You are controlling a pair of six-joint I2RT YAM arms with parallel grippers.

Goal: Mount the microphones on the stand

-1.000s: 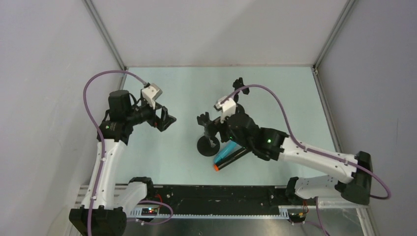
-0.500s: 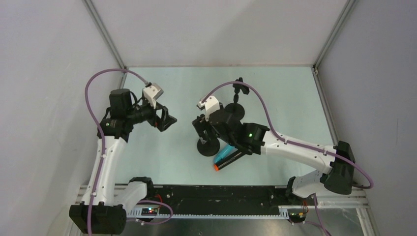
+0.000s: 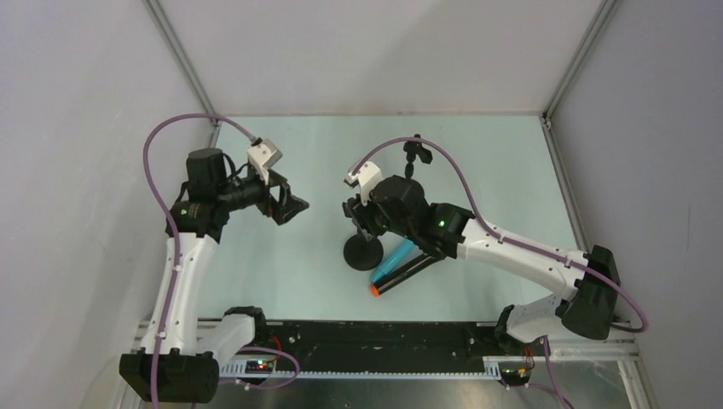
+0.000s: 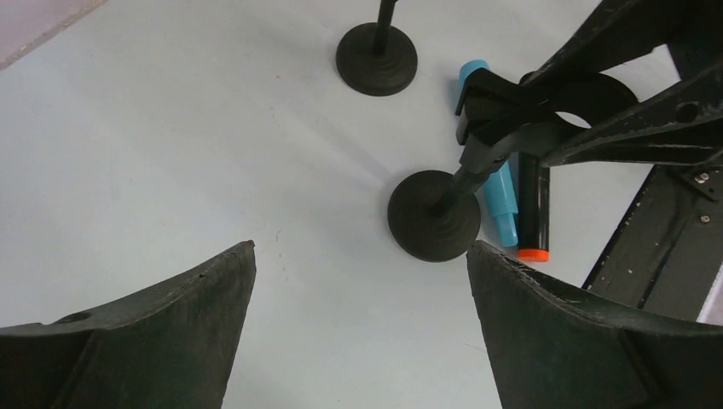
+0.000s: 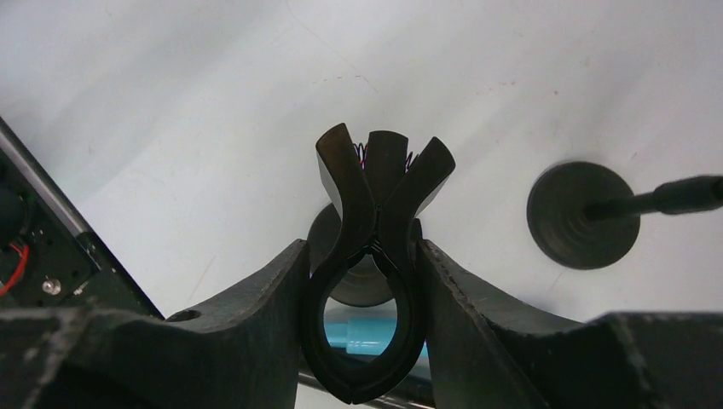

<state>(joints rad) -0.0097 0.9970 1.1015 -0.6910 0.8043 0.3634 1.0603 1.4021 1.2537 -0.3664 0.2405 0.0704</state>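
The right gripper [image 5: 365,256] is clamping the spring clip [image 5: 373,213] at the top of the near stand [image 3: 365,253], with its fingers [image 5: 256,324] pressing in on the clip from both sides. The two mics are lying flat on the table [image 3: 273,277] just right of that stand's base, side by side and touching each other, neither one sitting in a clip. The blue mic [image 4: 503,200] is lying on the side closer to the stand, just beside its base. The black mic [image 4: 533,200] is lying on the side away from it, its orange cap [image 4: 533,253] pointing toward the table's near edge. The left gripper [image 4: 360,256] is hovering left of the stand, well apart from it, jaws spread wide and holding nothing. The far stand [image 4: 377,58] is standing upright behind the near stand, close by
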